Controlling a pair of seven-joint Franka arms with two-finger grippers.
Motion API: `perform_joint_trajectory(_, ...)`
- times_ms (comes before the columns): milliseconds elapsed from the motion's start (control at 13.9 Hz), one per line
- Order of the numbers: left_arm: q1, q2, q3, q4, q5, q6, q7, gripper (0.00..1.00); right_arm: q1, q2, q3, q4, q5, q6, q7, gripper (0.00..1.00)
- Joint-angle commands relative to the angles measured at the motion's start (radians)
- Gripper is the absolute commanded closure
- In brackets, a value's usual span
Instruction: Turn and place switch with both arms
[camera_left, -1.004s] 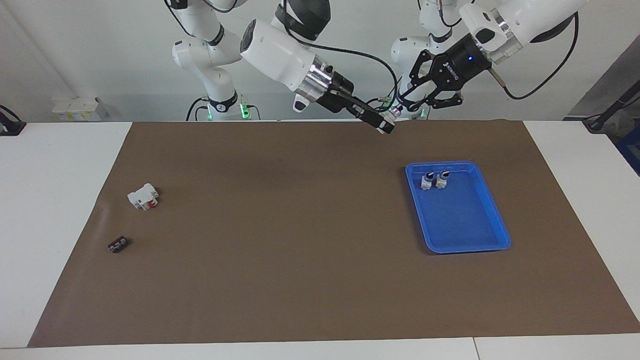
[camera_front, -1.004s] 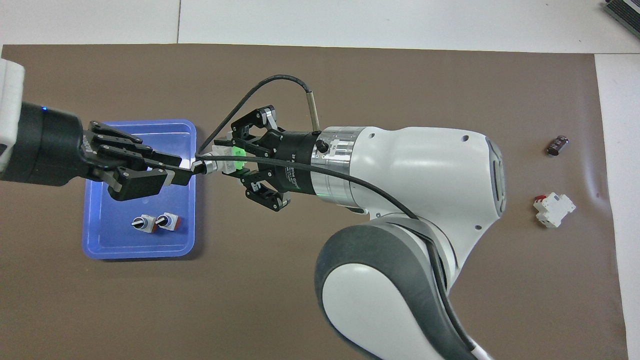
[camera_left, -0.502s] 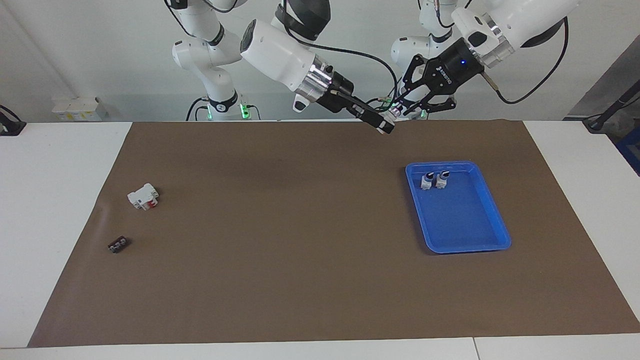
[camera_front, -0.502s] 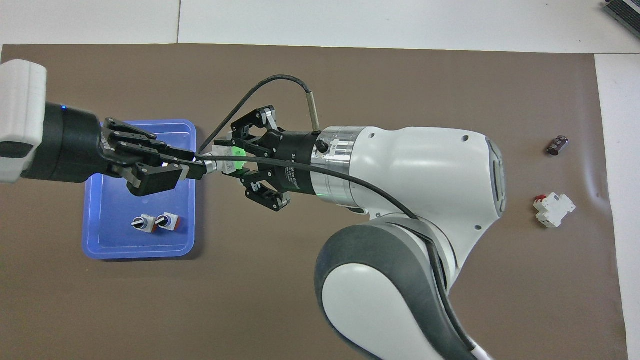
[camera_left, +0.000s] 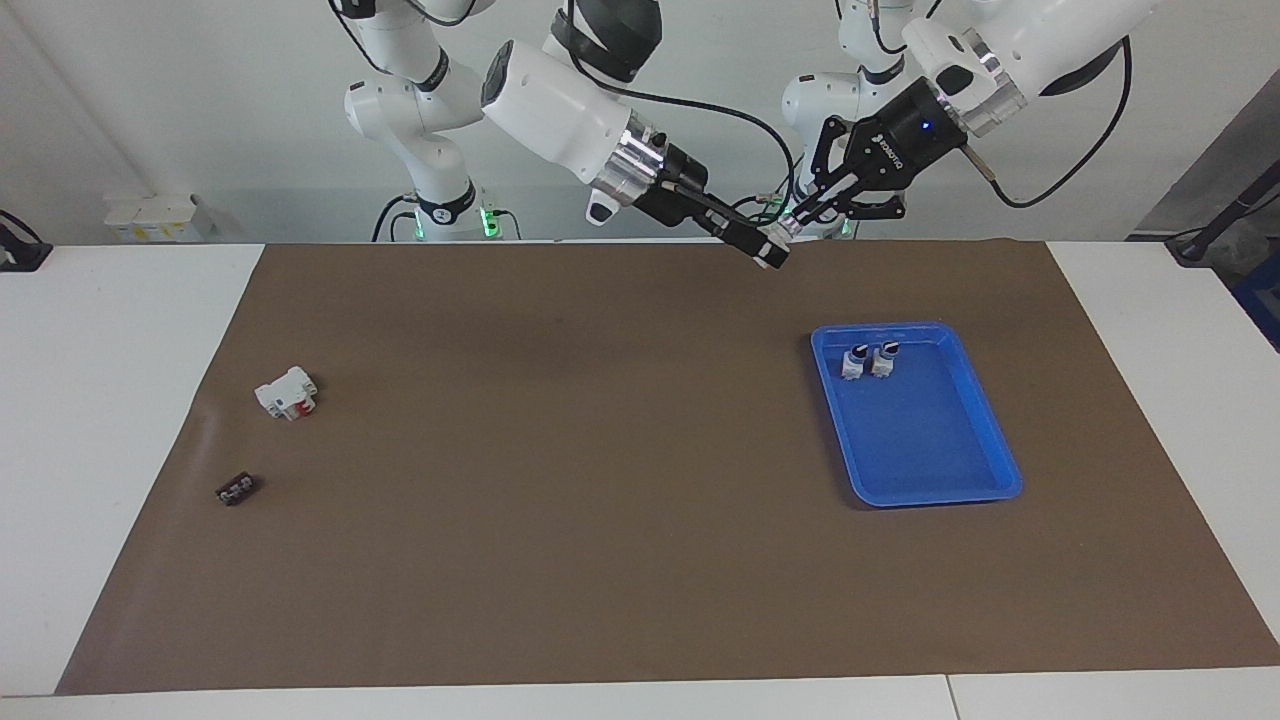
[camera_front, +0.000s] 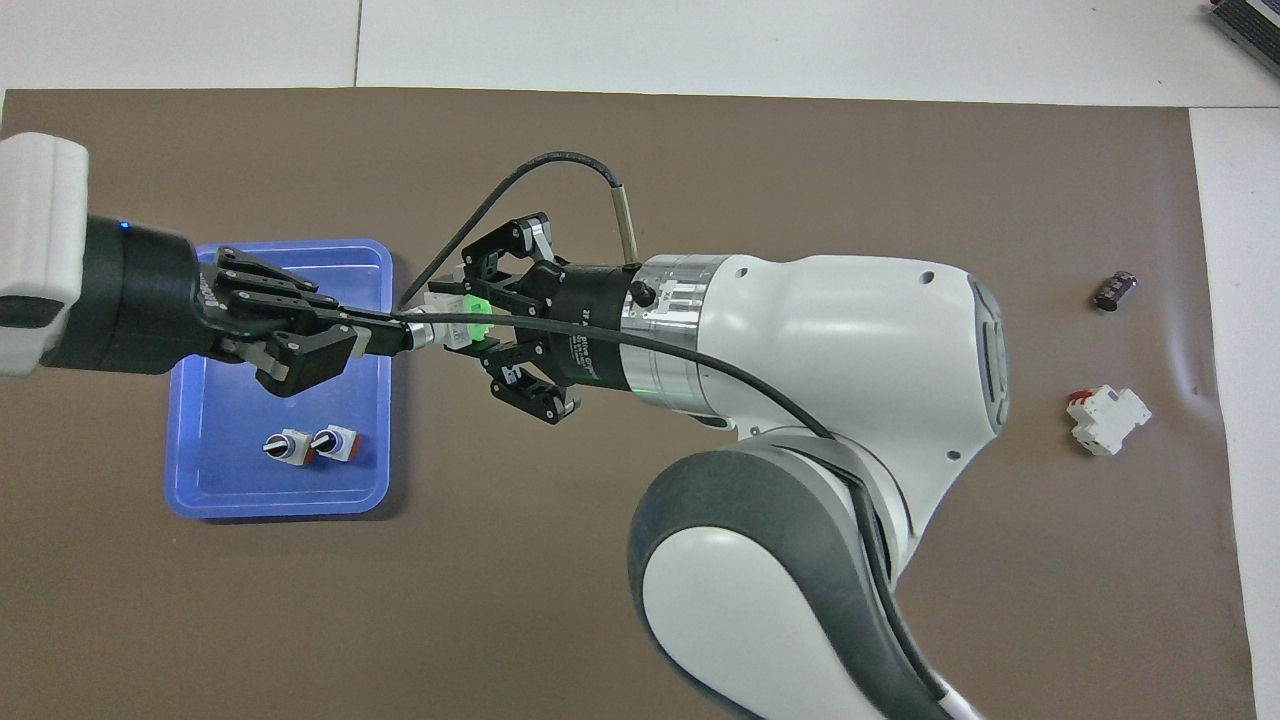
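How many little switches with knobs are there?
3. Two stand side by side in the blue tray: one and another. The third, with a green block, is held up between the right gripper and left gripper.

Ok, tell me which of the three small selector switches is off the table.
The selector switch with the bright green block, held in the air between both grippers; the other two switches stand in the blue tray.

A white table (camera_left: 120, 420) carries a brown mat (camera_left: 560, 480). On the mat the blue tray (camera_left: 990, 440) is the landmark, lying toward the left arm's end. Well apart from the tray, toward the right arm's end, lie a white breaker with a red lever (camera_left: 287, 392) and, farther from the robots than the breaker, a small dark component (camera_left: 235, 489).
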Motion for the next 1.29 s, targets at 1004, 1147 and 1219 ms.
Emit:
perform_joint_trajectory(1004, -0.008, -0.048, 0.007, -0.038, -0.07, 0.006, -0.909, 1.0, -0.004, -0.011, 0.003, -0.002, 0.014, 0.008, 0.01, 1.0)
perform_joint_trajectory(1147, -0.014, -0.049, 0.002, -0.038, -0.069, 0.008, -1.088, 1.0, -0.004, -0.013, 0.003, -0.002, 0.014, 0.007, 0.01, 1.0)
perform_joint_trajectory(1219, -0.014, -0.049, -0.004, -0.038, -0.07, 0.012, -1.113, 1.0, -0.004, -0.013, 0.005, -0.002, 0.014, 0.007, 0.01, 1.0)
